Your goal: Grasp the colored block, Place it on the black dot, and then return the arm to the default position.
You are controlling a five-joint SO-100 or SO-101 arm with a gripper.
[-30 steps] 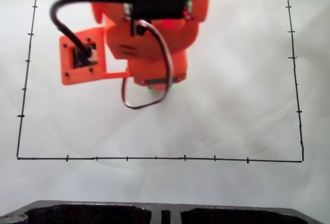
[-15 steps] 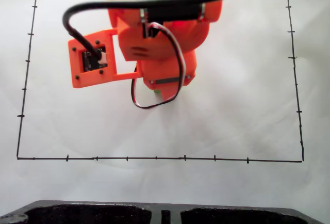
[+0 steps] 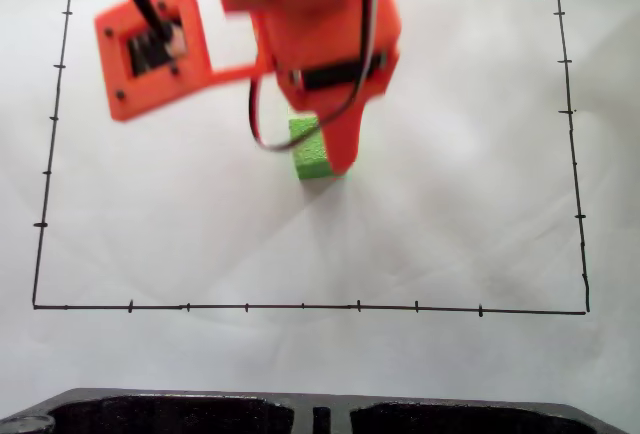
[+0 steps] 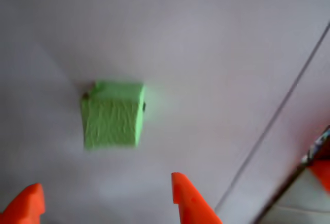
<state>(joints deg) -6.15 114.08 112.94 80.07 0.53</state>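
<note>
Inspecting the gripper (image 4: 108, 203), we are finding its two orange fingertips spread apart and holding nothing, with the block (image 4: 112, 113) lying free on the white sheet (image 4: 216, 43) ahead of them. In the fixed view the arm (image 3: 320, 44) is overlapping the block's (image 3: 308, 154) right side, so we are judging a clipped corner during any pull-back as the main risk, knocking it off its spot. A dark speck at the block's edge may be the dot (image 4: 145, 107); we cannot confirm. Its green faces are looking crackled and foam-like.
</note>
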